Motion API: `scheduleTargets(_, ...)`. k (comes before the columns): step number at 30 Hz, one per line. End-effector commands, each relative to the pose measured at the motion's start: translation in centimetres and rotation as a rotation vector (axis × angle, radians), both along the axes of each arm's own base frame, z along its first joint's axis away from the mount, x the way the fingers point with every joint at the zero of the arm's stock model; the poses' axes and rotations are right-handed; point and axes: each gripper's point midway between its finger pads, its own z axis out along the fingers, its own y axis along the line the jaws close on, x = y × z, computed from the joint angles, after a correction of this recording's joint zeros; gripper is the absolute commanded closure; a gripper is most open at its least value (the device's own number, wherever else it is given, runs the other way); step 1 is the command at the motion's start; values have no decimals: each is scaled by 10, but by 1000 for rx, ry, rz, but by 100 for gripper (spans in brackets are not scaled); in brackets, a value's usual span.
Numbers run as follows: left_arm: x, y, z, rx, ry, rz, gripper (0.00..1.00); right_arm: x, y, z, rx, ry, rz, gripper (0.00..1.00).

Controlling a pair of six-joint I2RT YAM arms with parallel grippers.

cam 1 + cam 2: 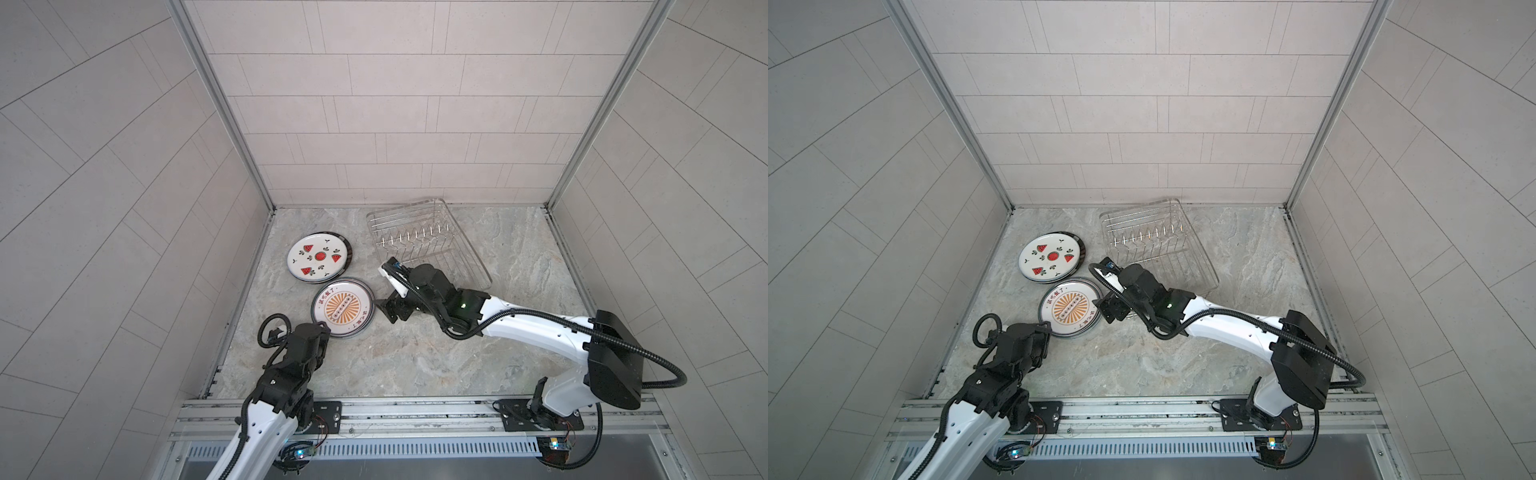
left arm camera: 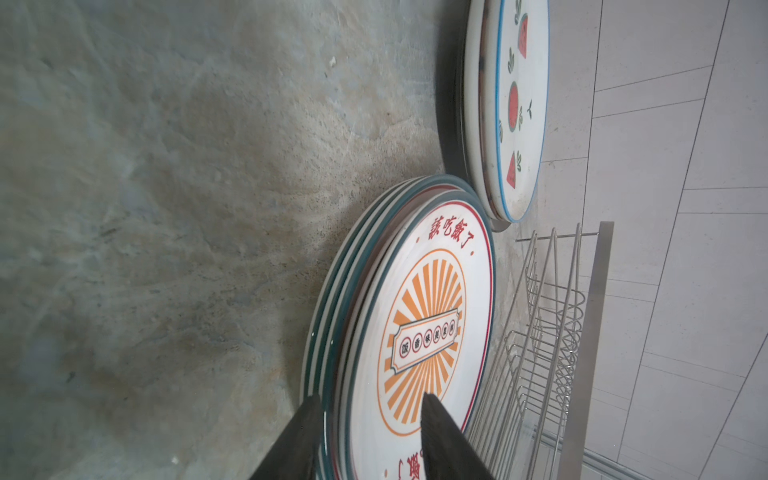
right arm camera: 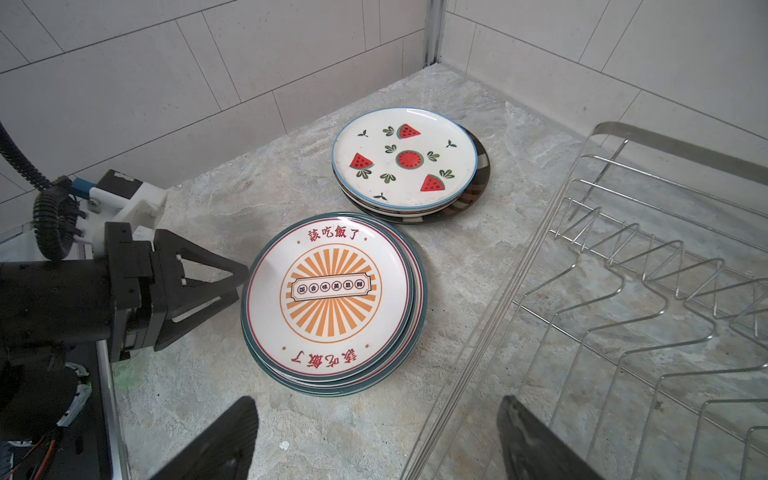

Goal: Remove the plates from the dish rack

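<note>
Unloading looks finished: your dish rack [image 1: 419,237], beside the wide-open, empty right end effector [image 3: 376,401], holds nothing. On the bench [image 1: 415,353], the sunburst plates [image 1: 343,308] sit stacked, their rim between the left end effector's [image 2: 370,399] half-parted jaws, seemingly ungripped; the watermelon plates [image 1: 319,257] lie just beyond.

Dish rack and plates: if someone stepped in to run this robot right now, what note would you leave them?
Left hand: fingers straddle the rim of the sunburst plate stack; I cannot tell whether it grips.
Right hand: open and empty, between that stack and the dish rack.
Plates: two flat stacks on the table, the sunburst one and a watermelon stack, both beside the rack.
Done: the rack holds no plates.
Left: probably only to free the left hand and draw both arms back.
</note>
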Motion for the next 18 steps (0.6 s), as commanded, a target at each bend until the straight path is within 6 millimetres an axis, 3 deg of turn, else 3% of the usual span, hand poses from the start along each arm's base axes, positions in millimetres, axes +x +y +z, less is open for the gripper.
scheduleTargets(1,-1,16,12,66,-26,54,48,-2,-12,28,63,-61,-36,8)
scheduleTargets(9,0,36,25,191,-23,120,45,1,-55,53,87,-99,-160,7)
scheduleTargets(12,10,54,48,319,-113,183,21,10,-84,72,115,-164,-260,5)
scheduleTargets(15,23,67,66,399,-212,264,15,28,-122,82,125,-218,-371,0)
scheduleTargets(18,46,54,107,473,-346,183,6,71,-190,76,111,-170,-618,0)
